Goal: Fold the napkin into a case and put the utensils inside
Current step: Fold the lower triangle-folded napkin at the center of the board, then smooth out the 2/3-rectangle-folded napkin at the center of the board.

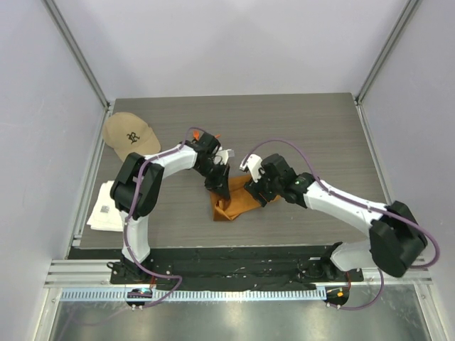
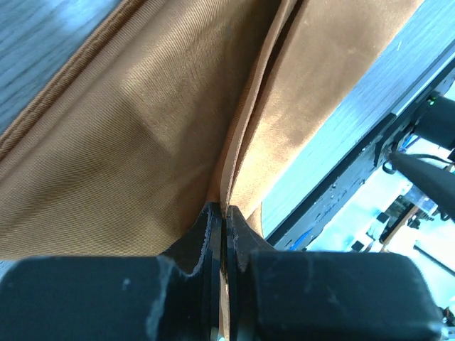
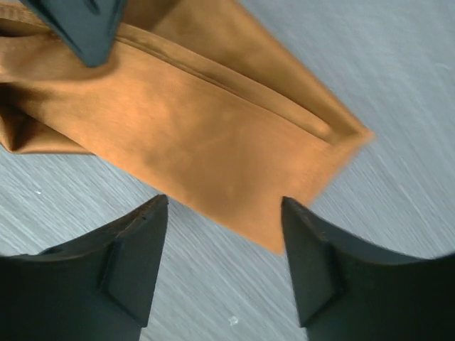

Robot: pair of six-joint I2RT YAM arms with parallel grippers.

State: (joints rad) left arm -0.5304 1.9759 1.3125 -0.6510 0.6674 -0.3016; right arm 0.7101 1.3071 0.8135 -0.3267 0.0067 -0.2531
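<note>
**Napkin of thin rust-orange cloth (image 1: 229,206): mid-fold, no case yet**

Left end effector (image 2: 224,220) is clamped tight on a doubled edge of the napkin, holding a fold up at the middle of the dark wood-grain surface (image 1: 320,135). Right end effector (image 3: 224,209) hovers wide open over the cloth's free corner, gripping nothing. By my read, folding is partway: a loose bundle, no flat sleeve. The utensils aren't inside, and I can't spot them clearly.

tan cap (image 1: 119,128), dark emblem (image 1: 131,137), not legible
</note>
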